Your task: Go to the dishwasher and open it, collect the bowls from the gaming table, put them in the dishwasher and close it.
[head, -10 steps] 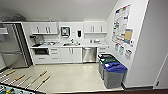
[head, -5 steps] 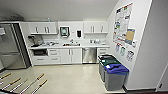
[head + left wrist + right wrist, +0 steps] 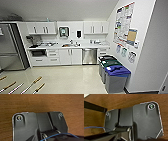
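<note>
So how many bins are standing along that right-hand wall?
3 that I can make out, in a row by the poster wall: the blue-lidded bin nearest, a green-lidded bin behind it, and a dark-lidded bin closest to the dishwasher. Another could hide behind them.

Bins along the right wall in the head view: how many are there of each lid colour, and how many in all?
Blue-lidded bin: 1
Green-lidded bin: 1
Black-lidded bin: 1
Total: 3
</note>
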`<state>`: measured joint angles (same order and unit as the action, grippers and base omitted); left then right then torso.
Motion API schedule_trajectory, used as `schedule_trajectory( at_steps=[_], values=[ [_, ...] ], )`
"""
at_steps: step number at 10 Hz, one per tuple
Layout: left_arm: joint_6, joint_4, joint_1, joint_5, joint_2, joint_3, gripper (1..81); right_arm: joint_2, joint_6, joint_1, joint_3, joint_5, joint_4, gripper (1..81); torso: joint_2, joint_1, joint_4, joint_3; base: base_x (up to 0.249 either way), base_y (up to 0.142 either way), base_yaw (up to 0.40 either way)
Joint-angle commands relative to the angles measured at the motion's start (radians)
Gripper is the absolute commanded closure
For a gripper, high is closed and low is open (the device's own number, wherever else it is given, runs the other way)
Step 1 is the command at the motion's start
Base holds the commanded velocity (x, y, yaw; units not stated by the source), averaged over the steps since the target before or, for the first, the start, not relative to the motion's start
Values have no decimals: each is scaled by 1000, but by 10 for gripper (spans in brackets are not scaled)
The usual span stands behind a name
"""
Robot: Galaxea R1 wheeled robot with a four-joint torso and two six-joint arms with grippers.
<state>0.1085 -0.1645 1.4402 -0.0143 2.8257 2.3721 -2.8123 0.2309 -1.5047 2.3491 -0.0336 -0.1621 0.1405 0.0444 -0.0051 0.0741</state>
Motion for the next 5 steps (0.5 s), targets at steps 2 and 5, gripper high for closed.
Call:
schedule_trajectory(
  at_steps=[2,5],
  values=[
    [-1,-9,-60,43,-12,-7,10,8,-5,56,-10,44,1,10,0,0,0,0,149,0,0],
    [0,-7,-60,43,-12,-7,10,8,-5,56,-10,44,1,10,0,0,0,0,149,0,0]
  ],
)
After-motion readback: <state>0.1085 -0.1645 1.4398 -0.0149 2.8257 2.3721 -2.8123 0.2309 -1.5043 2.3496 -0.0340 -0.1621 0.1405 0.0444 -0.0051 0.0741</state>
